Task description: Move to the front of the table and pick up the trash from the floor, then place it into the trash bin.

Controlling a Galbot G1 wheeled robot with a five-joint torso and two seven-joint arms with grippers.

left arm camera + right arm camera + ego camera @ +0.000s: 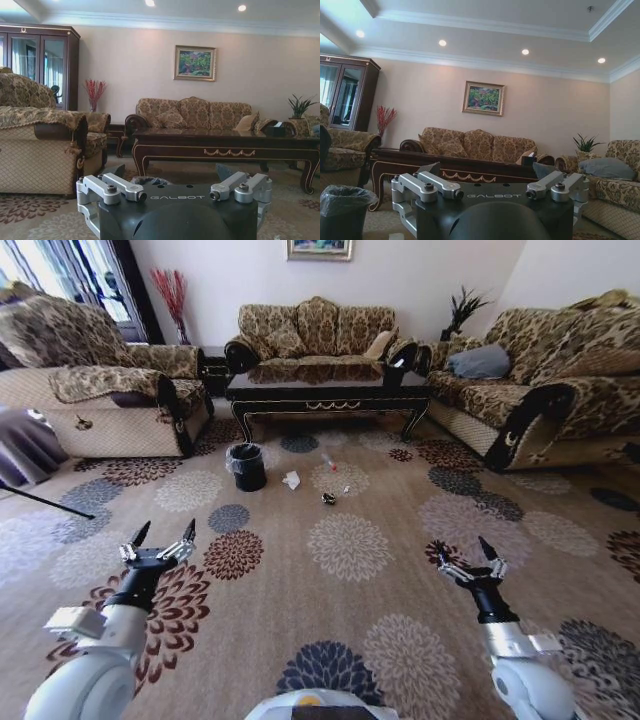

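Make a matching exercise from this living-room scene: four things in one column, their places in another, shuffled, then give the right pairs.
Things
1. trash bin
2. crumpled white tissue
3. table
4. left gripper

Places
A. before the middle sofa, dark and glossy
B. raised over the carpet on the robot's left, fingers apart
C. on the carpet near the table's left front leg
D. on the carpet just right of the bin

Pairs: 1-C, 2-D, 3-A, 4-B

Left end effector [172,175] faces the table [225,145], fingers spread.
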